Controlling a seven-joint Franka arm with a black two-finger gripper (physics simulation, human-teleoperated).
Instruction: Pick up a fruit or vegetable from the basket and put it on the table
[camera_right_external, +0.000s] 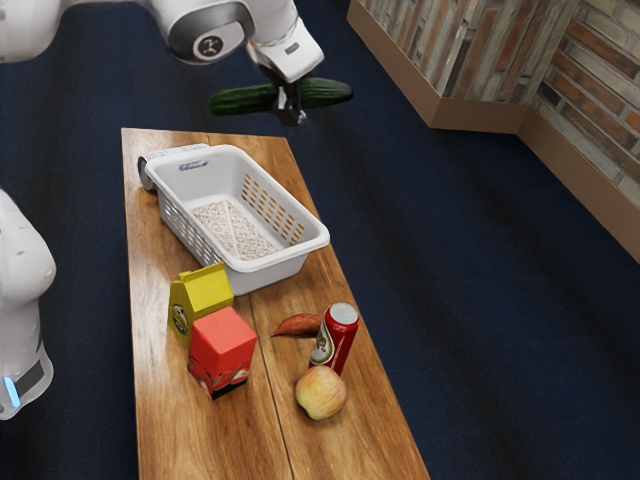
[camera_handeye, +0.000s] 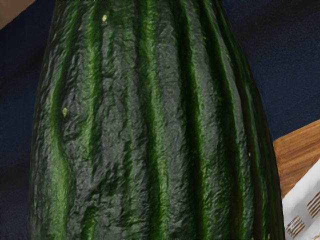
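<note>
Against blue floor (camera_right_external: 470, 300), the end effector (camera_right_external: 291, 117) grasps a cucumber (camera_right_external: 326, 92), its ridges close up in the wrist view.

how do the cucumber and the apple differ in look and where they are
The cucumber is long and dark green, while the apple is round, yellowish with red. The cucumber is held in the air by the gripper; the apple rests on the table. Both are outside the basket.

soft light with faint shadows
</note>
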